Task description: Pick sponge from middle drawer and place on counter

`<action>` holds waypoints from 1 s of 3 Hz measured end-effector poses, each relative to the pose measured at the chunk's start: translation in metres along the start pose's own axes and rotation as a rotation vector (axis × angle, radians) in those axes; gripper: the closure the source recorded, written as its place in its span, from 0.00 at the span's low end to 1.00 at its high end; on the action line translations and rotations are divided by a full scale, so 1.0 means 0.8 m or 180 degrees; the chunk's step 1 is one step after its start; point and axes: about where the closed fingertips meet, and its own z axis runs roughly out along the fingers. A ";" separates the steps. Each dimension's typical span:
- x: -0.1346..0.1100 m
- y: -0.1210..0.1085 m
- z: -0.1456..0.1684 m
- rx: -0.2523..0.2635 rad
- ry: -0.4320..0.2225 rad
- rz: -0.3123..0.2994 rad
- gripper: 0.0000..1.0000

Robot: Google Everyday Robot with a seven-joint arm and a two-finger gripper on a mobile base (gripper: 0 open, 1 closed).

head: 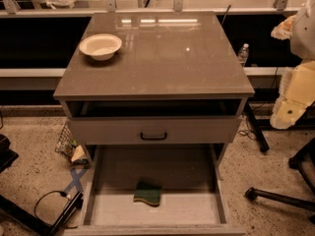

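Green-faced sponge [147, 192] lies flat on the pale floor of the pulled-out middle drawer [118, 209], towards its front. White bowl [100, 46] sits at the left rear of the counter [172, 63], and the gripper [290, 109] hangs out right of the cabinet [98, 130], well apart from the sponge; open or closed, I cannot tell.

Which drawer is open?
The middle drawer, pulled out with the sponge inside; the handled drawer front is shut. The gripper hangs at the right edge.
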 end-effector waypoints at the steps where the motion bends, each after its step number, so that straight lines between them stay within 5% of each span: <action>1: 0.000 0.000 0.000 0.0001 0.0000 0.0000 0.00; 2: 0.005 0.000 0.017 0.0081 -0.0127 0.0066 0.00; 3: 0.034 0.038 0.078 0.0006 -0.0481 0.0182 0.00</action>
